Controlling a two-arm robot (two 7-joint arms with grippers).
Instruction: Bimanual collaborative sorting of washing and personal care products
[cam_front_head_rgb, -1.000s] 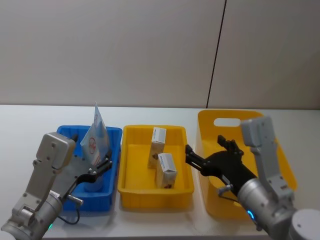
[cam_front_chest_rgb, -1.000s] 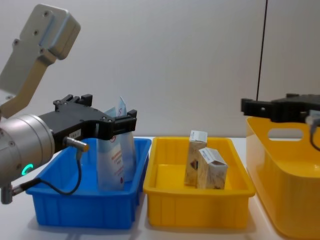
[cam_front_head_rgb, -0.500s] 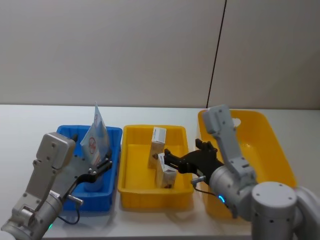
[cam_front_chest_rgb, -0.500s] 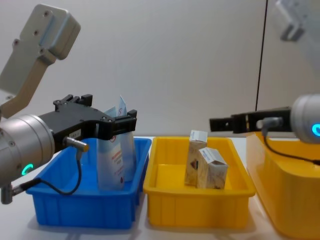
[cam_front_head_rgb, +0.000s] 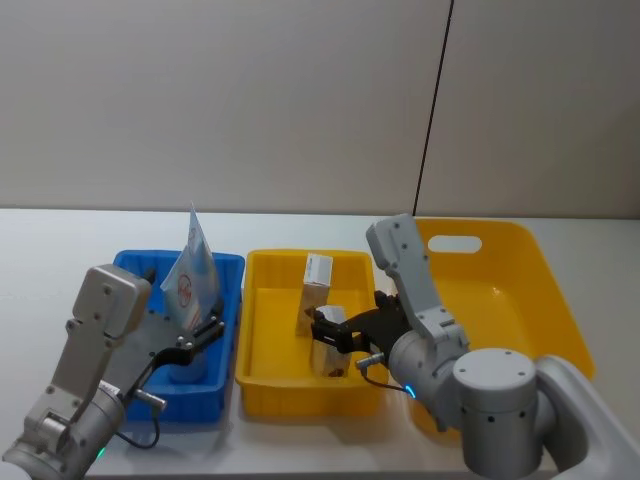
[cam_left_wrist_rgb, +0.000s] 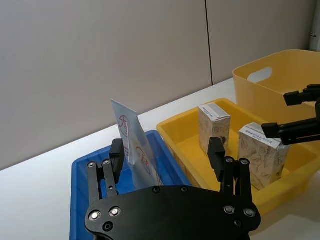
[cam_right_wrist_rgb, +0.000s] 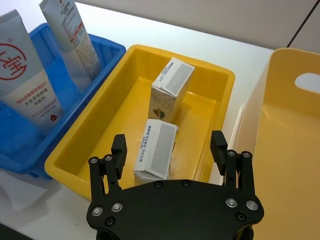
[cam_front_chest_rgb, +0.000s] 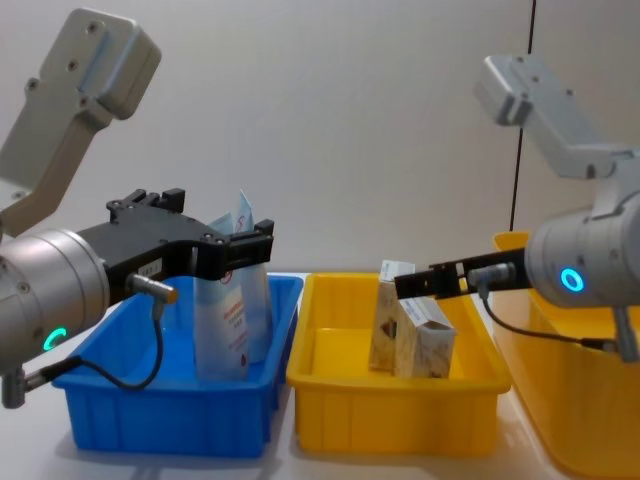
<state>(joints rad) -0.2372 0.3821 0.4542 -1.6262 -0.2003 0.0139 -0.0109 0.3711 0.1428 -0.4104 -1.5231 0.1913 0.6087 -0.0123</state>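
2 small beige cartons with white tops stand in a shallow yellow plastic tray (cam_right_wrist_rgb: 125, 115). The nearer carton (cam_right_wrist_rgb: 157, 152) leans a little, and the farther carton (cam_right_wrist_rgb: 171, 87) is just beside it at 12 o'clock. The right gripper (cam_right_wrist_rgb: 168, 144) hovers over the nearer carton, jaws spread wide to either side of its top, gripping nothing. At 9 o'clock of the tray, a blue plastic bin (cam_right_wrist_rgb: 102, 52) holds 2 tall light-blue soft pouches with red print, the front pouch (cam_right_wrist_rgb: 30, 75) and the rear pouch (cam_right_wrist_rgb: 67, 35), both upright. The left gripper (cam_left_wrist_rgb: 166, 150) hangs over that bin, jaws parted and holding nothing, with a pouch close beside 1 finger. At 3 o'clock of the tray stands a tall yellow plastic tub (cam_right_wrist_rgb: 280, 125) with a handle slot.
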